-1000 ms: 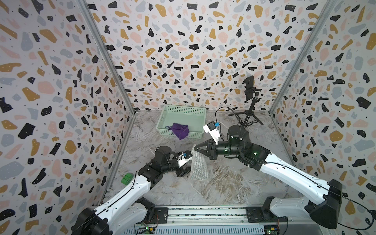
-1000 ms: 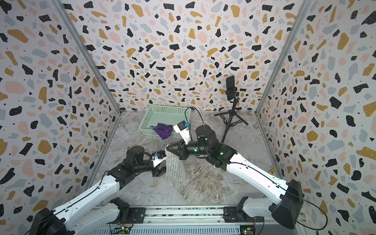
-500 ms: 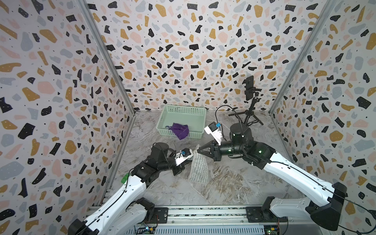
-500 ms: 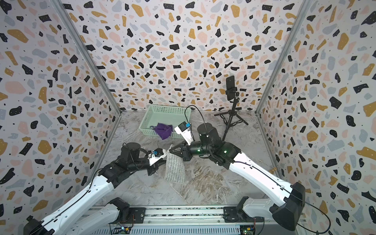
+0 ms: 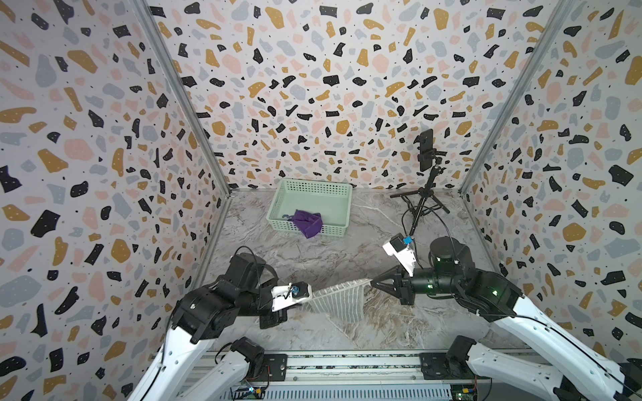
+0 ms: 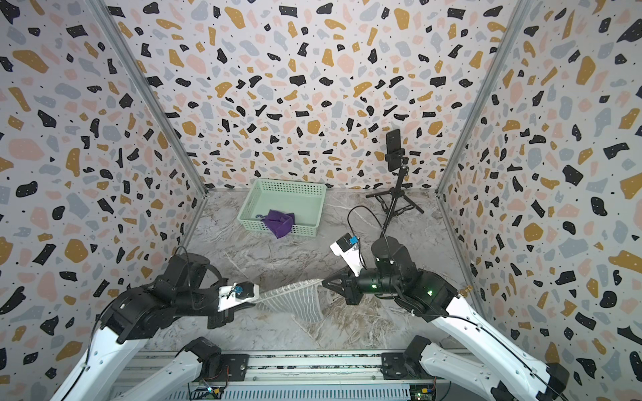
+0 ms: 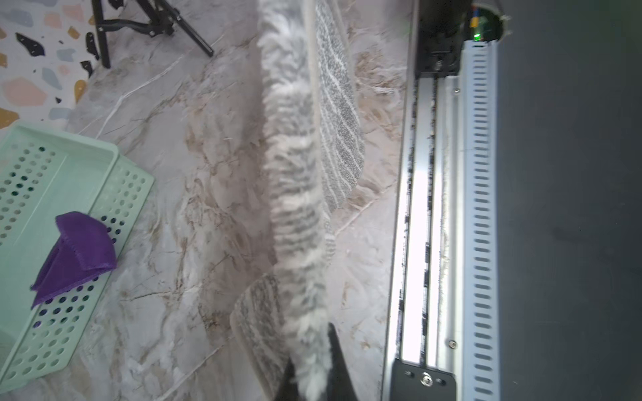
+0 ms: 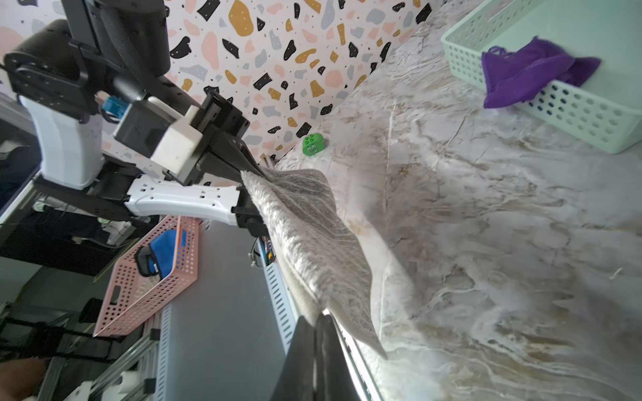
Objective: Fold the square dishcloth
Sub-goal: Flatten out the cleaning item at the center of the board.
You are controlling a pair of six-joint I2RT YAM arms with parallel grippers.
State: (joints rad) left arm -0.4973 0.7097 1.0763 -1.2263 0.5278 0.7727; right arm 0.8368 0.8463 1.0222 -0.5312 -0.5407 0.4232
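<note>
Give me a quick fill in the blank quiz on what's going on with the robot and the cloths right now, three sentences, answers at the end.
1. The left gripper and the right gripper are both ____ on the striped dishcloth, holding it up between them.
2. The purple cloth drapes over the rim of the ____ basket.
3. The phone on its tripod stands on the robot's ____ side of that basket.

Missing words: shut; green; right.

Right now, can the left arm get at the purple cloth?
Probably not as is. Nothing blocks the way to the purple cloth, but the left tool is shut on the dishcloth, stretched to the right tool. It would have to let go first.
</note>
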